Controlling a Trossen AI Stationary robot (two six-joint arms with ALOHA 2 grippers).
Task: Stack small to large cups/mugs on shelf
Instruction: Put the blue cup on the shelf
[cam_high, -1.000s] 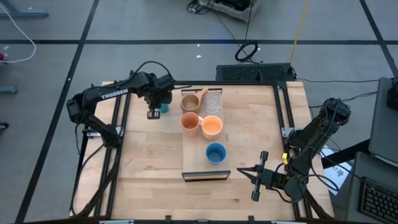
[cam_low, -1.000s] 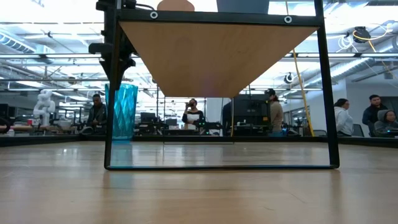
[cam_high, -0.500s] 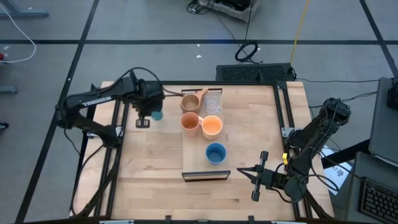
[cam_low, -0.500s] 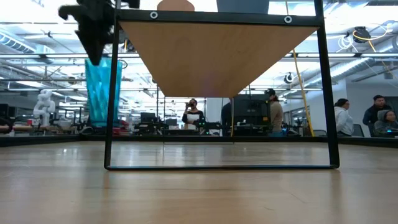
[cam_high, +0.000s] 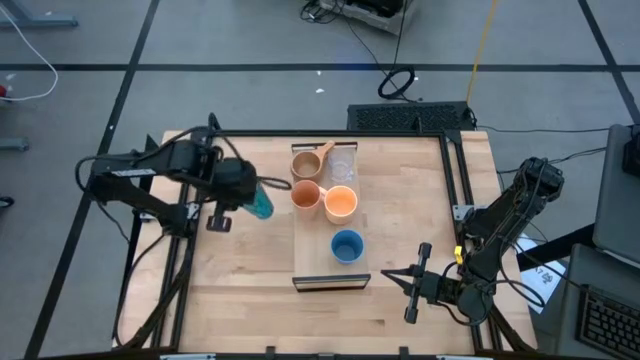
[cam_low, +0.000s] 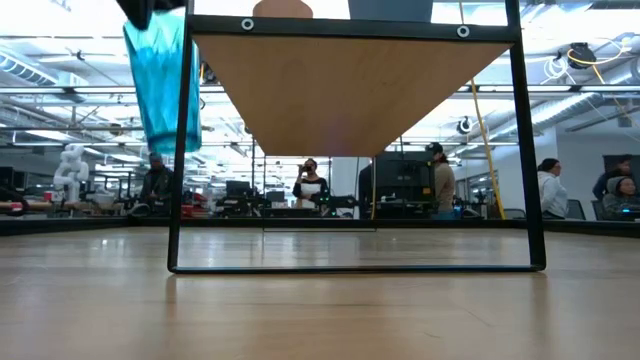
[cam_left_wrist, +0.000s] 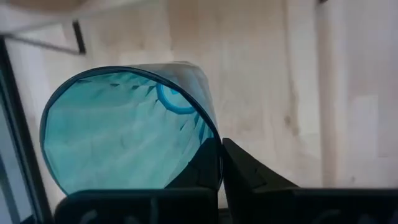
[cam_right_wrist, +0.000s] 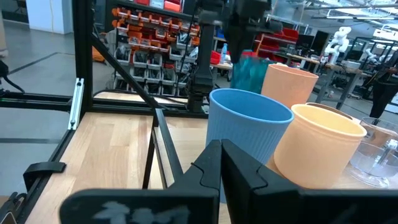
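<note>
A large light-wood tabletop (cam_high: 250, 280) inside a black metal frame fills the overhead view. On it stands the long, slightly raised light-wood shelf (cam_high: 318, 262) with dark end edges, running from the far side toward the near edge.

The dark left arm reaches in from the left. Its left gripper (cam_high: 243, 190) is clamped on the rim of a tall, faceted, translucent teal tumbler (cam_high: 262, 204), which is lifted clear of the table and tilted, just beside the shelf's left edge. In the low view the tumbler (cam_low: 162, 80) hangs high, near shelf level.

The dark right arm waits folded at the table's right near corner, its right gripper (cam_high: 410, 284) with fingers pressed together and holding nothing.

On the shelf sit a blue ribbed cup (cam_high: 346, 245) toward the near end, then a small orange cup (cam_high: 341, 202) touching an orange handled mug (cam_high: 306, 194), then a tan handled mug (cam_high: 306, 163) and a clear glass cup (cam_high: 342, 163) at the far end.
</note>
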